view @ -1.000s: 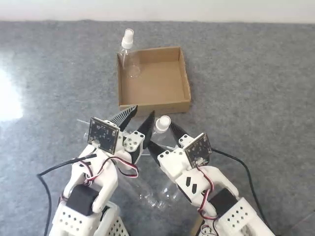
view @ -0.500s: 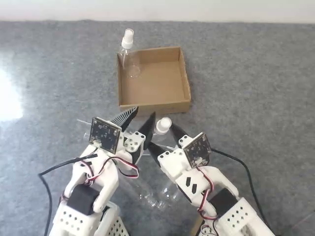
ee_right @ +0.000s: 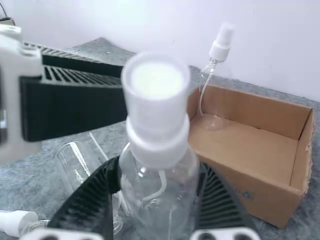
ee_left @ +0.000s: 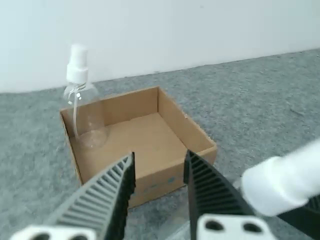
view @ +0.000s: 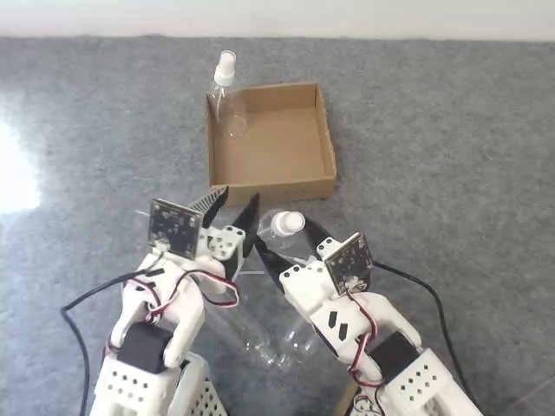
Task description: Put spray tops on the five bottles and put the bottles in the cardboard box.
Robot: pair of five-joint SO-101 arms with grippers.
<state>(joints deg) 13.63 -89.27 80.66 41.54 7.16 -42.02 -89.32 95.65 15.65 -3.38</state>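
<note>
- The right gripper (view: pixel 284 238) is clamped on a clear plastic bottle (ee_right: pixel 157 195). Its ribbed black fingers (ee_right: pixel 95 200) press the rounded shoulders from both sides.
- This held bottle stands upright and carries a smooth white spray top (view: pixel 287 224), a short cylinder with a flat round face.
- The left gripper (view: pixel 237 204) gapes, its saw-toothed black jaws apart with nothing between them. In the high view it sits just at 9 o'clock of the held bottle.
- The cardboard box (view: pixel 273 186) lies at 12 o'clock from both grippers. It is square, shallow and open-topped, with matte brown walls.
- A second spray bottle (view: pixel 227 108) stands upright inside the box's 11 o'clock corner. It is transparent and round-shouldered, with a narrow white top.
- The table cover (view: pixel 451 156) is grey, speckled and felt-like.
- The high view shows bare clear bottles (view: pixel 277 342) lying on the cover at 6 o'clock, between the two arm bases.
- The right wrist view shows an open-necked bottle (ee_right: pixel 75 160) lying on its side, with a loose white top (ee_right: pixel 10 220) near it.
- The left wrist view shows the thin dip tube inside the boxed bottle, and the plain flat floor of the box.
</note>
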